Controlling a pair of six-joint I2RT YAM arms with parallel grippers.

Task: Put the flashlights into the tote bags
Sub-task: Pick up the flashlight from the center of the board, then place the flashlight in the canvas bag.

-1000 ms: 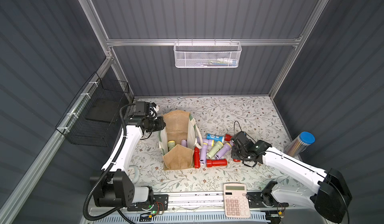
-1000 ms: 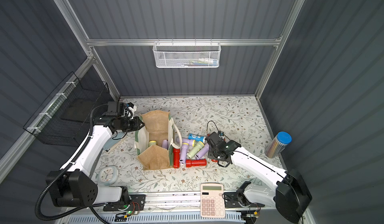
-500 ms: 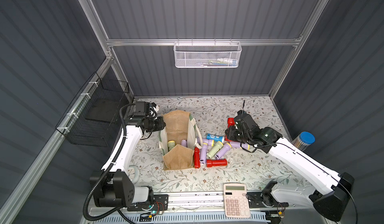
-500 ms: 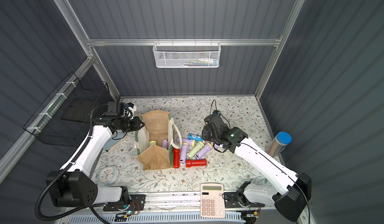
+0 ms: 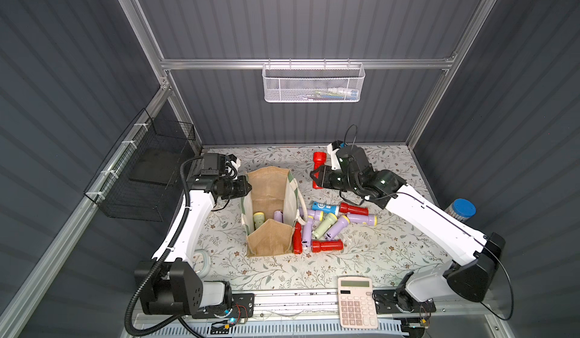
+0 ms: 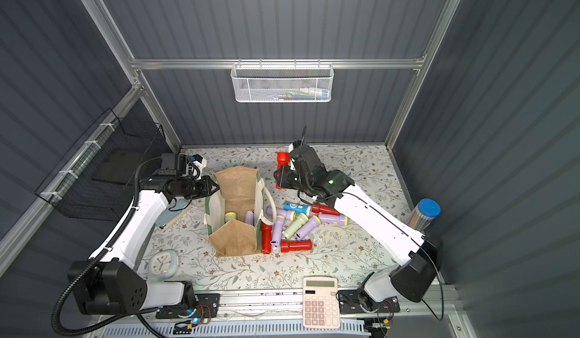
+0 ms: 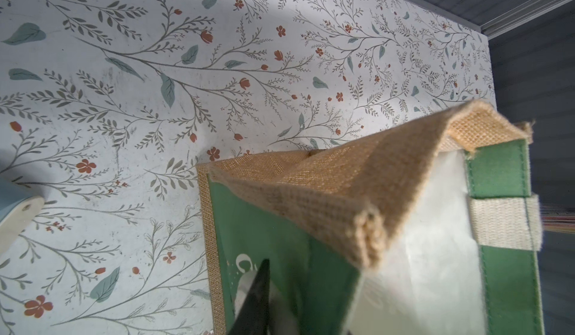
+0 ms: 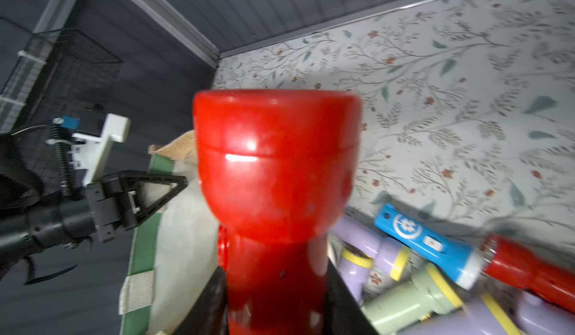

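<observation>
Dial centred on the tote bag, 12 o'clock toward the back wall.

- 9 o'clock, on the side wall: black wire basket (image 5: 138, 192). A dark flat slab lies in it; you cannot tell what it is.
- Left gripper (image 5: 248, 187) sits at the bag's 9 o'clock rim, fingers pinched across the green-and-white side panel. The wrist view shows one finger (image 7: 258, 286) pressed on the outside of the green cloth.
- Tote bag (image 5: 268, 182): boxy tan jute, standing upright on the table (image 5: 376, 258), mouth open. Inside you see two items on the floor: a pale green flashlight (image 5: 258, 220) with a yellow face, and a lilac flashlight (image 5: 278, 216) just beside it.
- 12 o'clock, high on the back wall: white mesh basket (image 5: 314, 83). A few pale tubes lie inside, blurred by the mesh.
- 3 to 5 o'clock, touching the bag's side: heap of flashlights (image 5: 323, 226) on the table, red, lilac with yellow rings, pale green, one blue (image 5: 324, 207).
- 1 o'clock: right gripper (image 5: 317, 177), pressed tight on the barrel of a red flashlight (image 8: 273, 168), held clear of the table. Glossy red plastic, slim barrel, flared head with a seam ring; head points to 12 o'clock.
- 3 o'clock, far edge: pencil tube (image 6: 422, 215), blue lid on, coloured pencils inside.
</observation>
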